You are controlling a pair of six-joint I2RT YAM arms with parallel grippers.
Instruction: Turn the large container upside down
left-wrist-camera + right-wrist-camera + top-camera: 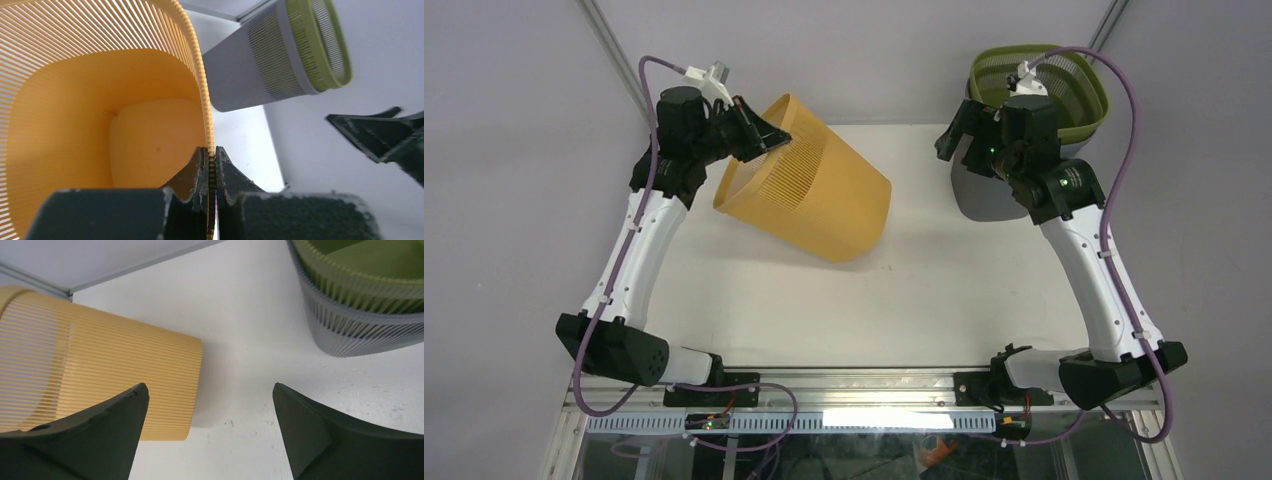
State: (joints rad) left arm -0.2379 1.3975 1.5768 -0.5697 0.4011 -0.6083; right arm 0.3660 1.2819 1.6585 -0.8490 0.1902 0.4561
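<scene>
Pictured at eleven o'clock on the white counter (824, 300): large yellow slatted bin (814, 195), tipped onto its side, open mouth turned toward ten o'clock and closed base toward four o'clock. Not yet upside down.

Left pincer (769, 135) clenched on the bin's rim at the twelve o'clock edge of the mouth. In the left wrist view, one finger inside the wall, the other outside, and the ribbed rim pinched tight between the two. Beyond the fingers, the smooth yellow bottom of the bin at the end of the slatted walls.

At one o'clock on the counter, well apart from the yellow bin: grey slatted basket (984, 205), standing upright, with a green mesh basket (1084, 95) nested inside, the green rim rising above the grey one.

Right pincer (949, 135) released, jaws spread wide with nothing between them, hanging over bare counter at the nine o'clock side of the grey basket. In the right wrist view, yellow bin at nine o'clock and the nested pair at two o'clock, white surface between.
</scene>
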